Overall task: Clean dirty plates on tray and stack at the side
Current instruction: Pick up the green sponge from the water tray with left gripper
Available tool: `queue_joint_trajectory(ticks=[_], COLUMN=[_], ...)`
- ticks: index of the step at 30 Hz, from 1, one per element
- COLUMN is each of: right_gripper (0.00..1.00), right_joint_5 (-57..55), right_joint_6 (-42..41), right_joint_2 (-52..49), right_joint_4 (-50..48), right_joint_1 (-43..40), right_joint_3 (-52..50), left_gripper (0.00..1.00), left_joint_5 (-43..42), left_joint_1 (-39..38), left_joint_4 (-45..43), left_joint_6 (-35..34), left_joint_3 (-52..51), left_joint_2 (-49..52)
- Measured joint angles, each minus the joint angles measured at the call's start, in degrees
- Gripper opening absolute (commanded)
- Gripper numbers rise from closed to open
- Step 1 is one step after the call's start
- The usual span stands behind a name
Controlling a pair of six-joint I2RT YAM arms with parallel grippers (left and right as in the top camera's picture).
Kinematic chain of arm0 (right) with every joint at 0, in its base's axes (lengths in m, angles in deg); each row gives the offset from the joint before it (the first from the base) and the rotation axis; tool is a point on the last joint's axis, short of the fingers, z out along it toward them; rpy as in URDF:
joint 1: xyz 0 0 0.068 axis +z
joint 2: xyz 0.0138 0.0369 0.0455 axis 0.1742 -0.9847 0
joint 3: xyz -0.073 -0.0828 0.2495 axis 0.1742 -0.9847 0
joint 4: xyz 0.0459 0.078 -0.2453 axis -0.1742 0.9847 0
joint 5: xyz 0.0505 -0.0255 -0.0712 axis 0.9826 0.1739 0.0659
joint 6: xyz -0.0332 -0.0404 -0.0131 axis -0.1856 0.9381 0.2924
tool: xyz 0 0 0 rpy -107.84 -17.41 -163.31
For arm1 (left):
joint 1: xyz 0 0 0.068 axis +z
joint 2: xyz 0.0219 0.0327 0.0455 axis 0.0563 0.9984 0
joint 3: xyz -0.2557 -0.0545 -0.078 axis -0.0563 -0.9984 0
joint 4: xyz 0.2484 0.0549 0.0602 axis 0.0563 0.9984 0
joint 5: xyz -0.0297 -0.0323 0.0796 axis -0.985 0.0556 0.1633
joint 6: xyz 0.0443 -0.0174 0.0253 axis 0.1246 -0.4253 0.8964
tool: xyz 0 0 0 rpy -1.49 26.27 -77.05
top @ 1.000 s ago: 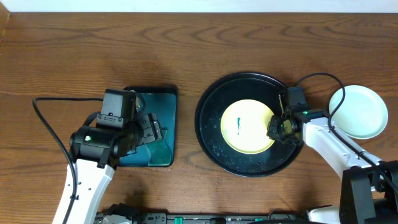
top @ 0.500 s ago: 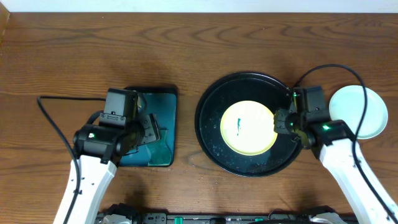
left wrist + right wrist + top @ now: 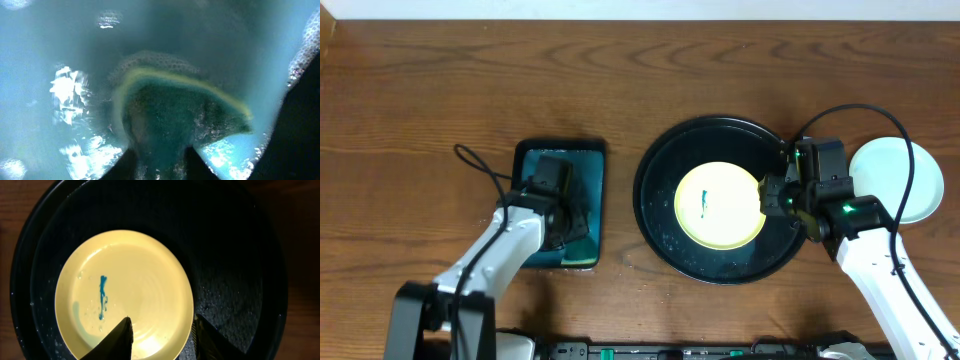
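Wood table (image 3: 420,80), black tray (image 3: 665,228), yellow plate (image 3: 728,218), sponge (image 3: 180,115)

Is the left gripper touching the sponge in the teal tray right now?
Touching. The left wrist view shows the sponge pinched in the left gripper, with its lower end squeezed narrow between the two fingers.

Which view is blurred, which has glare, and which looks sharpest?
Left wrist: too close, the sponge soft, white glare spots on the teal tray. Right wrist: sharp, yellow plate bright, black tray nearly lost in dark. Overhead: even light, crisp table grain.
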Motion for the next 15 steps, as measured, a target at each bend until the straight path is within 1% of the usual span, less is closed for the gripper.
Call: queue_joint_trajectory(ticks=[6, 7, 10, 11, 12, 15], right_gripper=[0.35, 0.35, 0.35, 0.35, 0.35, 0.35], right_joint_5=[0.2, 0.2, 0.2, 0.2, 0.2, 0.2], right_joint_6=[0.0, 0.0, 0.0, 0.0, 0.0, 0.0], right_joint_2=[0.0, 0.0, 0.0, 0.0, 0.0, 0.0], right_joint_4=[1.0, 1.0, 1.2, 1.2, 1.3, 1.3], right_joint_1=[0.0, 0.0, 0.0, 0.0, 0.0, 0.0], right_joint_3=[0.0, 0.0, 0.0, 0.0, 0.0, 0.0], left_gripper=[0.08, 0.17, 0.52, 0.57, 0.58, 0.58], left_joint_5=[-1.2, -1.2, -1.0, -0.7, -0.3, 0.0], left_joint_1=[-0.2, -0.2, -0.2, -0.2, -0.2, -0.2], left_joint_4=[0.6, 1.1, 4.4, 5.8, 7.1, 9.4], left_joint_6=[0.0, 0.0, -0.2, -0.2, -0.3, -0.2], left_joint_3=[1.6, 1.9, 3.4, 3.9, 4.3, 4.7], left_joint_2=[1.9, 1.9, 1.7, 1.4, 1.1, -1.2])
